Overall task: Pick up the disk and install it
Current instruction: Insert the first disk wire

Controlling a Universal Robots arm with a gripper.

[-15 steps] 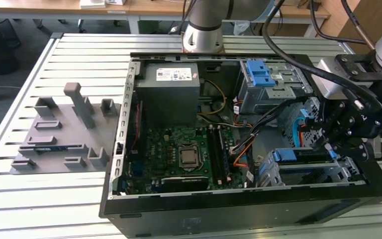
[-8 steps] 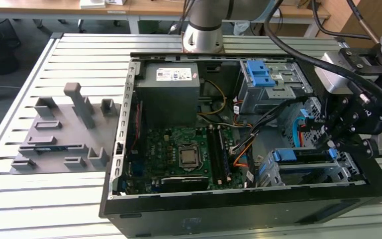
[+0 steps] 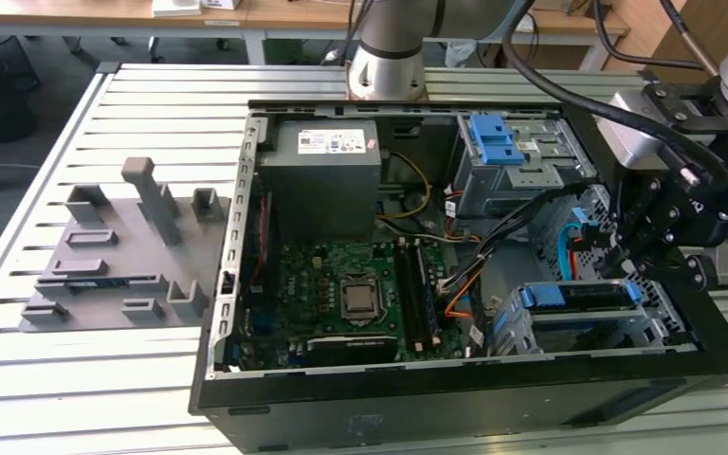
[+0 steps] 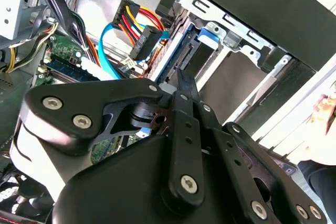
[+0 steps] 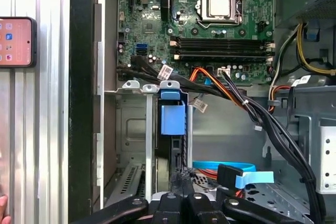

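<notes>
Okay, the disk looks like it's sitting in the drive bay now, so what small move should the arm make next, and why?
Probably a short, gentle push along the slot. In the first wrist view the disk stands edge-on inside the silver bay, and the gripper sits right at its near end. Whether the disk is fully seated cannot be told.

No legible text anywhere. White sticker w/ red mark on the power supply (image 3: 326,142): print too small to read. Phone screen (image 5: 16,41) shows app icons, no readable labels. Motherboard (image 5: 210,19) markings unreadable.
</notes>
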